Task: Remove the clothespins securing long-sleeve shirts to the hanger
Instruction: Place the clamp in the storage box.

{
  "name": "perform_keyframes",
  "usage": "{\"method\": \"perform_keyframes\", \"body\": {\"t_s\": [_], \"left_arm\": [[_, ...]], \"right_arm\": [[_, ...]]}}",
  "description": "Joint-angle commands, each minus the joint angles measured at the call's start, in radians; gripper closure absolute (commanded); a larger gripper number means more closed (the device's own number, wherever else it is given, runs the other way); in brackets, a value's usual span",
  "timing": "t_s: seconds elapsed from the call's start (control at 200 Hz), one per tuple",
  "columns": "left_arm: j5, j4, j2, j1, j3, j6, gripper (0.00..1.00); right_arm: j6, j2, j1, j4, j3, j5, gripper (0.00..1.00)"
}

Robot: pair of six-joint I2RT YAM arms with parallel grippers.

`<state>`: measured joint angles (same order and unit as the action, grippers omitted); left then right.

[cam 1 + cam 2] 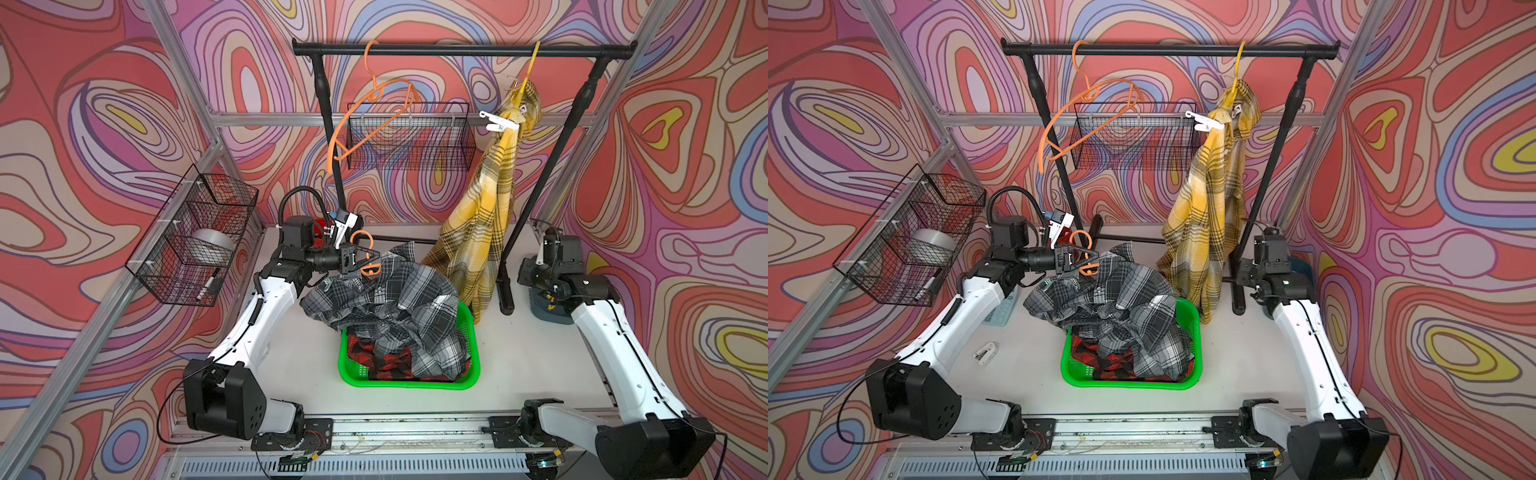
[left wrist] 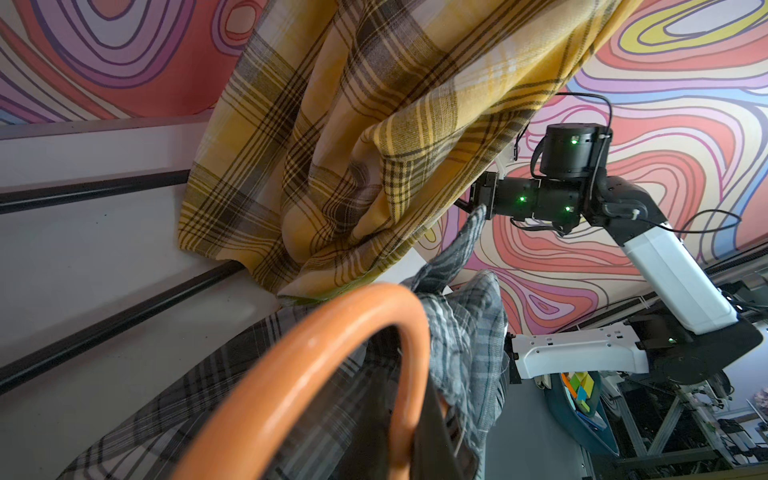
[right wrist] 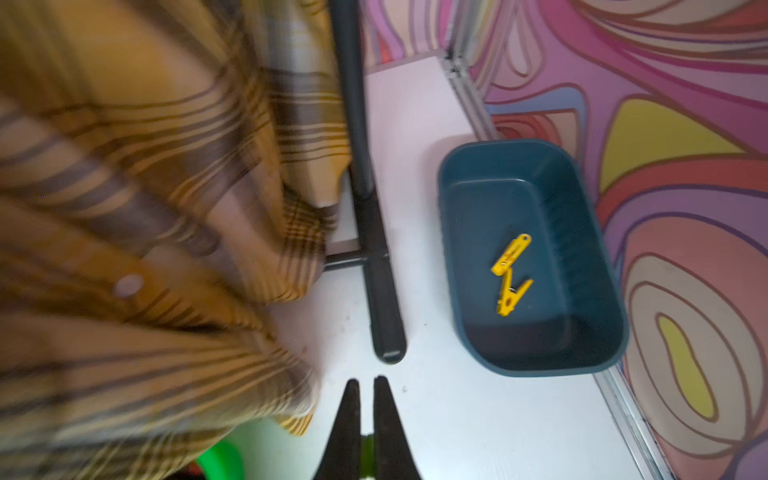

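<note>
My left gripper (image 1: 368,259) is shut on the hook of an orange hanger (image 2: 332,353). The grey plaid shirt (image 1: 386,307) hangs from it and spills over the green basket (image 1: 469,374), on top of the red-and-black shirt (image 1: 374,357). On the rail, a yellow hanger (image 1: 532,62) carries the yellow plaid shirt (image 1: 486,216), with a white clothespin (image 1: 498,121) clipped at its shoulder. My right gripper (image 3: 366,384) is shut low beside that shirt's hem, near a blue bin (image 3: 528,257) holding two yellow clothespins (image 3: 509,253). Another white clothespin (image 1: 986,353) lies on the table.
An empty orange hanger (image 1: 374,108) hangs on the black rail (image 1: 457,50). The rack's right post (image 1: 544,174) and foot (image 3: 382,291) stand between the yellow shirt and the bin. Wire baskets are fixed to the left wall (image 1: 195,237) and the back wall (image 1: 409,137).
</note>
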<state>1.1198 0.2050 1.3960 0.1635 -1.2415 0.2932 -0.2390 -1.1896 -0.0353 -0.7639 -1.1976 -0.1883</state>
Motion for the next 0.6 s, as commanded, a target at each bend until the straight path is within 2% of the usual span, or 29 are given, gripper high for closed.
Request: {"method": "perform_keyframes", "body": {"t_s": [0.0,0.16,0.29,0.411,0.491,0.596], "left_arm": [[-0.011,-0.044,-0.032,-0.007,0.005,0.012,1.0],[-0.011,-0.061,-0.041,-0.015,0.008,0.029,1.0],[-0.014,-0.084,-0.052,-0.018,0.025,0.043,1.0],[-0.017,-0.093,-0.052,-0.019,0.03,0.051,1.0],[-0.014,-0.103,-0.047,-0.019,0.03,0.059,1.0],[-0.011,-0.1,-0.044,-0.019,0.027,0.053,1.0]], "right_arm": [[-0.052,-0.039,-0.086,0.153,0.033,-0.008,1.0],[-0.061,-0.13,-0.139,0.357,0.082,-0.141,1.0],[-0.086,-0.261,-0.22,0.444,0.079,-0.101,1.0],[-0.099,-0.377,-0.245,0.5,0.064,-0.1,1.0],[-0.114,-0.453,-0.253,0.487,0.024,-0.083,0.71],[-0.124,-0.473,-0.253,0.496,0.005,-0.041,0.48]]}}
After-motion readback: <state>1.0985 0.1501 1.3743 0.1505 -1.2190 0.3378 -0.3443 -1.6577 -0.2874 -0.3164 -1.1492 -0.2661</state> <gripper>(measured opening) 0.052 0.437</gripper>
